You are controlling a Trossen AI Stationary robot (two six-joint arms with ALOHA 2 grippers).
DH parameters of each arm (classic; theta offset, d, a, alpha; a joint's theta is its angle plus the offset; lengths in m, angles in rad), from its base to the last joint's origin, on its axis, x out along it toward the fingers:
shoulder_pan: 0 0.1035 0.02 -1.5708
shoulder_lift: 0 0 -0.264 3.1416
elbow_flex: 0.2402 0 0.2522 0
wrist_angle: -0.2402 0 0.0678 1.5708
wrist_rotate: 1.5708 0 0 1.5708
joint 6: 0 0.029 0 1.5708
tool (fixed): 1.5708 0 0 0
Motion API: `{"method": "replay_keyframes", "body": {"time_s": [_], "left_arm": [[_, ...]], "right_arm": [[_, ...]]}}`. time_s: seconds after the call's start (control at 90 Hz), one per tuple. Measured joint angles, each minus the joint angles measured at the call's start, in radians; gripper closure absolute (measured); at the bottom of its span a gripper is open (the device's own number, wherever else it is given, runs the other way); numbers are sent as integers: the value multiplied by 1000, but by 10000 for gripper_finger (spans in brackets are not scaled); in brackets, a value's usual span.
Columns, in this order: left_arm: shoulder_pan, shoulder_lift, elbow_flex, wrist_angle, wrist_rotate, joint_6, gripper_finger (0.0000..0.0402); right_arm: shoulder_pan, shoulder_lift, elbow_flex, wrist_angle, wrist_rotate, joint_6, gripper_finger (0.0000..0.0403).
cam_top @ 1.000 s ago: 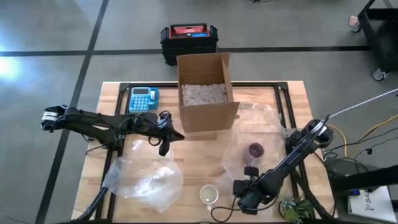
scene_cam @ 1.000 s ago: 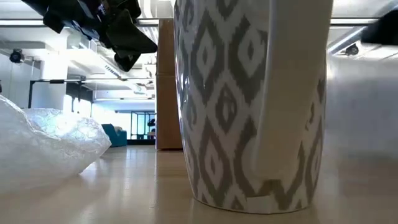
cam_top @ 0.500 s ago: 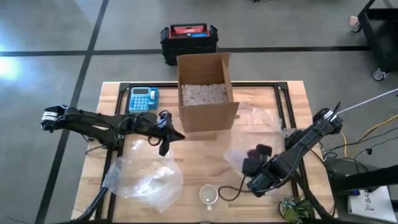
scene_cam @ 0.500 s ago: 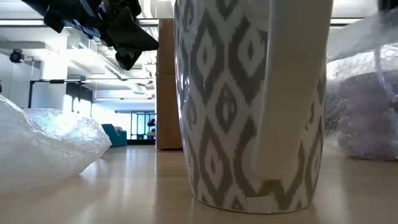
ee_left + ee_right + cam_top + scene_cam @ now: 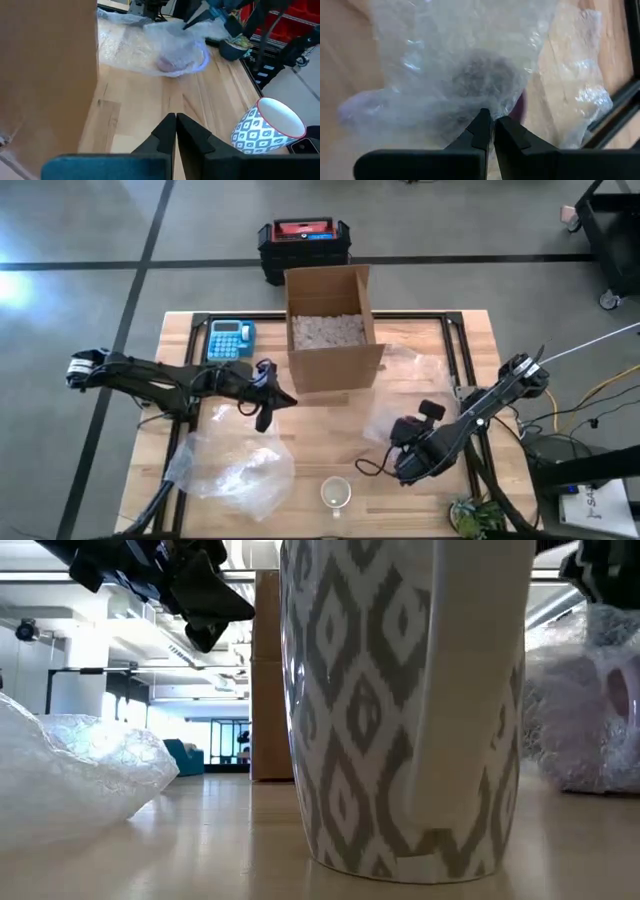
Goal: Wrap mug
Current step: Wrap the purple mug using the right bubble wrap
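Finds the purple mug (image 5: 172, 59) just off the front right corner of the cardboard box (image 5: 330, 330), bundled inside a sheet of bubble wrap (image 5: 398, 385) on the wooden table (image 5: 320, 442). Seems to stand upright there, mouth facing up. Shows its rim only as a pale ring through the film, so cannot fix the exact angle.

Pinches the film with the right gripper (image 5: 489, 121), poised just above the bundle on the side away from the box. Has the two fingers drawn almost together, only a sliver between them, with a fold of the plastic caught at the tips and nothing else in the grasp.

Hangs the left gripper (image 5: 266, 413) above the table just off the box's front left corner, fingers pressed together on nothing.

Leaves a white patterned mug (image 5: 337, 493) upright well in front of the box, near the front edge and apart from the wrapped bundle. Spreads a second crumpled sheet of wrap (image 5: 235, 465) ahead of the box's left side, below the left gripper. Sets a blue calculator (image 5: 231, 338) just beside the box's left wall. Fills the open box with pale packing fill (image 5: 327, 330).
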Motion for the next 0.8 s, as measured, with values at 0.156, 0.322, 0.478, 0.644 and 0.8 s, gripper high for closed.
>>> {"method": "replay_keyframes", "body": {"time_s": [0.156, 0.322, 0.478, 0.644, 0.8], "left_arm": [[-24, 49, 0, 9, 1, -19, 402], [-55, 112, 0, 102, 1, -62, 402], [-87, 195, 40, 214, 21, -64, 402], [-107, 322, 172, 191, 21, -41, 402], [-109, 461, 334, 85, 21, 17, 402]], "right_arm": [[-17, 3, -39, 127, -19, -52, 400], [-64, 0, -63, 263, -59, -115, 400], [-106, 1, -66, 296, -65, -157, 400], [-144, 1, -70, 297, -90, -183, 400], [-158, 1, -71, 293, -90, -164, 400]]}}
